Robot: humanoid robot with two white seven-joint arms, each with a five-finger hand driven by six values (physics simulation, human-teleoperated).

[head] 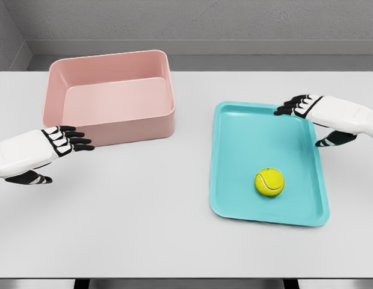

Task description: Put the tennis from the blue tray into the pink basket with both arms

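Note:
A yellow-green tennis ball (pixel 269 182) lies in the front half of the blue tray (pixel 234 156) on the right of the table. The pink basket (pixel 108 123) stands at the back left and holds nothing. My right hand (pixel 298 108) hovers over the tray's far right corner with fingers spread, well behind the ball and not touching it. To the left, just in front of the basket's front left wall, my left hand (pixel 69 139) is open too, its fingers pointing right.
The white table (pixel 144 217) runs wide between basket and tray and in front of both. Its front edge lies near the bottom of the picture. A grey wall stands behind the table.

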